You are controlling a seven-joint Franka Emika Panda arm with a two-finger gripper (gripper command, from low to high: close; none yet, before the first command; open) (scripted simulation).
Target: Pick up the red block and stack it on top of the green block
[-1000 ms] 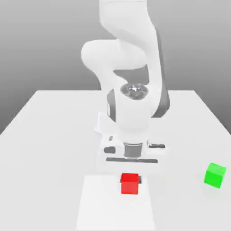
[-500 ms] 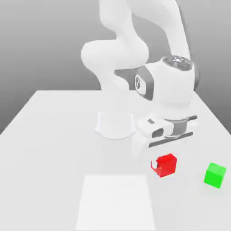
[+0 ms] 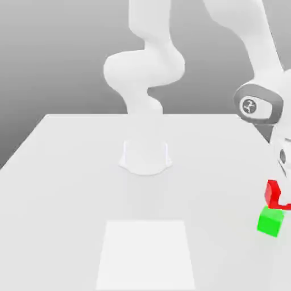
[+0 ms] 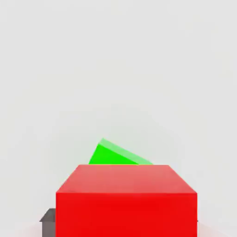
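- Red block (image 3: 274,194), clamped in the gripper (image 3: 278,199), hangs just above the green block (image 3: 270,221) near the bench's (image 3: 68,187) edge on the exterior view's right; carrying looks nearly done. Pale square patch (image 3: 146,254) and arm base (image 3: 145,156) lie well apart, nothing obstructs.
- Hand view: red block (image 4: 126,201) overlaps green (image 4: 113,155); next, square up, lower, let go.

You're looking at a red block (image 4: 126,200) with flat, matte, unmarked faces — the green block (image 3: 270,221) has the same dull, plastic-like finish. The table (image 3: 68,187) is smooth, matte white, and the arm (image 3: 145,68) has a smooth white shell — softly shaded, plastic-looking.
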